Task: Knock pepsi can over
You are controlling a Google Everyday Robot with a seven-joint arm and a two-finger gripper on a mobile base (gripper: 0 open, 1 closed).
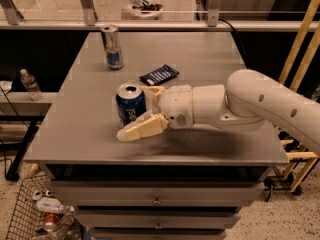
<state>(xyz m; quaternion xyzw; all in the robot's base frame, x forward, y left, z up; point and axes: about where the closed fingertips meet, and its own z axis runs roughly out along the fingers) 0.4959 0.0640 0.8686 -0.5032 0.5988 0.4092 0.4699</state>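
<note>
The pepsi can point(129, 105), dark blue with a silver top, stands upright left of the middle of the grey table point(80, 134). My gripper point(136, 113) reaches in from the right at the end of the white arm point(260, 104). It is open. One cream finger point(142, 129) lies in front of the can's base. The other finger point(153, 90) is beside the can's top on its right and far side. The can stands between them, close to the wrist.
A slimmer silver-and-blue can point(112, 47) stands at the table's back left. A dark blue snack packet point(159, 75) lies flat just behind the gripper. A water bottle point(30, 83) stands on a shelf to the left. A wire basket point(40, 216) sits on the floor.
</note>
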